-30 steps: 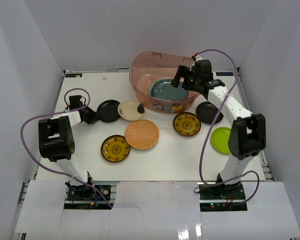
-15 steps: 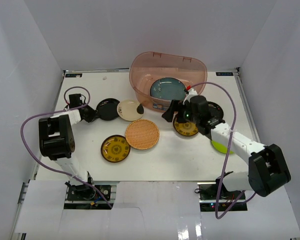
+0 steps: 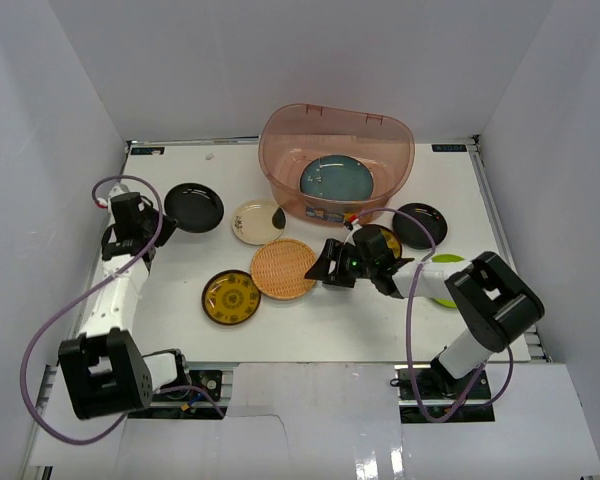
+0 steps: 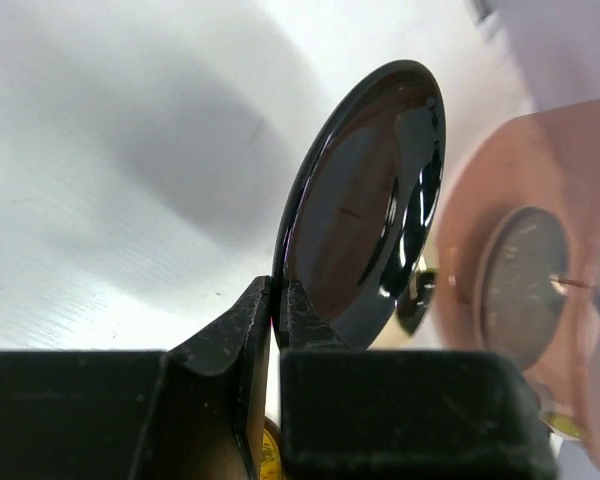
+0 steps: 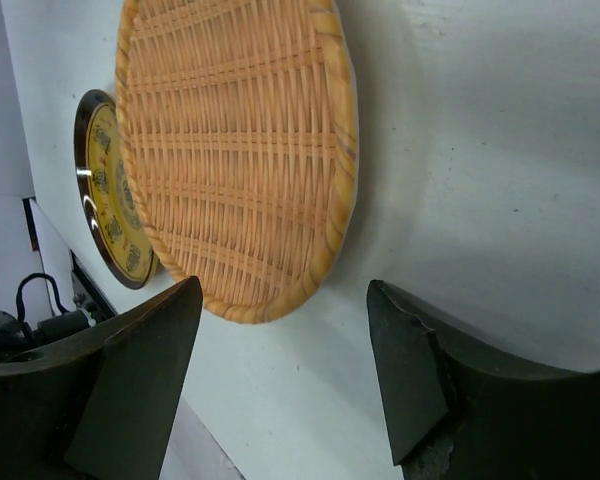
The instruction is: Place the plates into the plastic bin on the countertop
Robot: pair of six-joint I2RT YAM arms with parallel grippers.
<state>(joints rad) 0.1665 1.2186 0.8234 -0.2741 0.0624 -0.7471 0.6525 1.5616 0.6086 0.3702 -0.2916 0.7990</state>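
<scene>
My left hand point(image 4: 278, 300) pinches the black plate point(image 4: 365, 210) by its rim for lifting; my right hand point(image 5: 285, 300) gapes wide, the wicker plate point(image 5: 240, 150) just ahead.

I read white bench point(image 3: 310, 325), white walls around it. Plastic bin point(image 3: 280, 182) stands at rear centre. Left black plate point(image 3: 193, 207) is held up at rear left, tilted. Cream plate point(image 3: 255, 222) just beside it, dark mark on its right edge. Wicker plate point(image 3: 280, 268) at centre, near yellow-patterned brown plate point(image 3: 231, 297) to its front left. Second yellow-patterned plate point(image 3: 385, 236) in front of bin, partly hidden. Right black plate point(image 3: 420, 224) beside that. Lime green plate point(image 3: 446, 263) at right, mostly hidden.
</scene>
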